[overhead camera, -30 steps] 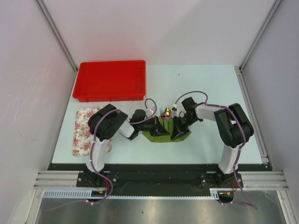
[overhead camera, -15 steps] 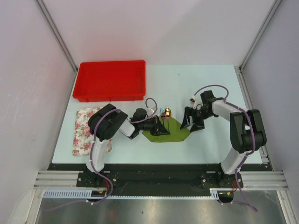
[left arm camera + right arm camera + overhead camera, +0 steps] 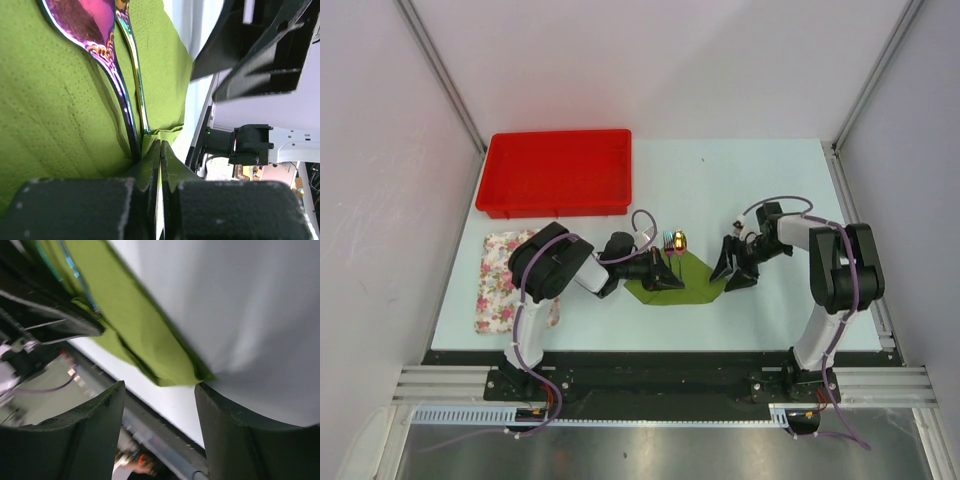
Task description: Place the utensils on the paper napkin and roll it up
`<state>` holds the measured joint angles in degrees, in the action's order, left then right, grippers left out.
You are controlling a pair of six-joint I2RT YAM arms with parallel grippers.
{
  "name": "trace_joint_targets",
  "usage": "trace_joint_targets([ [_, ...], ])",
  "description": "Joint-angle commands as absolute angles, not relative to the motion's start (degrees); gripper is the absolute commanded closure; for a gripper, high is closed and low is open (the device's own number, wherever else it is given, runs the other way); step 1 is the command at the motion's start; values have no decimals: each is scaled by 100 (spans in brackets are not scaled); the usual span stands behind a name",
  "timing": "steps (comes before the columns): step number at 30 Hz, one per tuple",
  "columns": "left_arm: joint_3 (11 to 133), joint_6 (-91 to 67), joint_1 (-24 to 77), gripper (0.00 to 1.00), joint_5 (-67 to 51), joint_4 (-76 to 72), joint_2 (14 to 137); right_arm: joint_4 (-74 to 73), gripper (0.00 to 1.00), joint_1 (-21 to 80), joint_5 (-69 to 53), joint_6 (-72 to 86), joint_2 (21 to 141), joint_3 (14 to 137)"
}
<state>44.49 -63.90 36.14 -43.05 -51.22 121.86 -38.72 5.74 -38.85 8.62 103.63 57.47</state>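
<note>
Status: utensils (image 3: 672,243) are on the napkin (image 3: 702,284), heads poking past its far edge, handles lying across the green paper. The napkin sits mid-worktop (image 3: 770,190), between my two arms. Placing looks done, so I judge we're at the start of the roll.

My left gripper (image 3: 160,150) is clenched on a pinch of napkin edge, folded up right against the handle of the pink-purple piece (image 3: 92,20) and the slimmer handle (image 3: 135,75) beside it. Can't tell from the wrist view whether a handle is caught in the pinch too.

My right gripper (image 3: 734,275) is released, holding nothing, sitting at the napkin's right corner. The wrist view shows that corner flat on the worktop ahead of my spread fingers (image 3: 95,435), not between them.

Next move, as I see it: right grips the napkin's right corner, and left stays still holding the fold so the paper doesn't slide. This calls for a low, slow approach, since thin paper could tear or drag the cutlery off. No roll is formed yet, only the near corner folded up over the handle ends.
</note>
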Motion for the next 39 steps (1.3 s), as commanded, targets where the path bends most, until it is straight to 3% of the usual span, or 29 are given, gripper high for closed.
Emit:
trace_joint_targets([
  [1, 4535, -6091, 3639, 96, -4157, -4931, 12270, -3499, 37, 843, -4375, 922, 11109, 5678],
  [6, 4544, -6108, 3639, 96, -4201, -5001, 12296, -2789, 38, 914, -5483, 1379, 10962, 5485],
  [17, 4535, -6126, 3630, 96, -4210, -5054, 12296, -1170, 42, 756, -6257, 2644, 10380, 4825],
  [21, 4535, -6135, 3630, 96, -4228, -5089, 12305, -1273, 41, 808, -6267, 2655, 10494, 4860],
  [30, 4544, -6135, 3639, 95, -4236, -5115, 12314, -2609, 32, 870, -4992, 1732, 10415, 5133],
  [39, 4535, -6135, 3630, 95, -4254, -5133, 12313, -2681, 39, 756, -5889, 1687, 10512, 5150],
])
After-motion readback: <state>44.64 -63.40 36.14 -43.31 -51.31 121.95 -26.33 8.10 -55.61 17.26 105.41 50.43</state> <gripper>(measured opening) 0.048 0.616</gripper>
